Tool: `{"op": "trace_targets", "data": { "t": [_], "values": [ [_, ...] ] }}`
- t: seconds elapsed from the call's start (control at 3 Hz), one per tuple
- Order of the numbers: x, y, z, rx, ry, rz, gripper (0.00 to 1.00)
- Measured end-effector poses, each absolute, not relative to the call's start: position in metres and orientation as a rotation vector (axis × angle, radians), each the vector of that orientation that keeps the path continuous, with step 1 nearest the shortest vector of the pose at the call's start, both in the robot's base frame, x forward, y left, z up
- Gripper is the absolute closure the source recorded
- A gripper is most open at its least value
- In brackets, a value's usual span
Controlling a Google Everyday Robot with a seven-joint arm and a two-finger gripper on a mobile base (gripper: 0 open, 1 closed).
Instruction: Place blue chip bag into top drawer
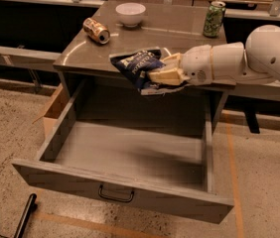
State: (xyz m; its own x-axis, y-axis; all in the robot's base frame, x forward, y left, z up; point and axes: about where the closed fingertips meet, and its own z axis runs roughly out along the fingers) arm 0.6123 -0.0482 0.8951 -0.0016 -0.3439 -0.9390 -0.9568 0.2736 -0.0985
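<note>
Gripper: the gripper [161,72] is at the front edge of the table, above the back part of the open drawer; its cream-coloured fingers are closed on the right end of the bag.
Blue chip bag: the blue chip bag [136,66] is held in the air, crumpled. It sticks out to the left of the gripper, partly over the table's front edge and partly over the drawer. It is not inside the drawer.
Top drawer: the top drawer [130,155] is pulled out wide toward the camera, and its grey floor is visible.
Handle: the dark handle [115,196] sits at the middle of the front panel.
Arm: the white arm [239,61] comes in from the right side.
Table: the grey table [175,31] carries three other things.
White bowl: the white bowl [130,13] stands near the back.
Orange can: the orange can [96,30] lies on its side, left of the bowl.
Green can: the green can [213,19] stands upright at the back right.
</note>
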Motion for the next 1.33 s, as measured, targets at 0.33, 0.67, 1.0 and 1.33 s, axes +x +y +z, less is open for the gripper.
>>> {"op": "trace_targets", "data": {
  "t": [0.33,0.67,1.0,1.33],
  "values": [
    [0.592,-0.033,0.883,-1.242,1.558,0.804,1.00],
    [0.573,-0.015,0.853,-1.246,1.608,0.795,1.00],
    [0.566,0.001,0.822,-1.272,1.627,0.790,1.00],
    [0.560,0.014,0.791,-1.307,1.648,0.785,1.00]
  ]
}}
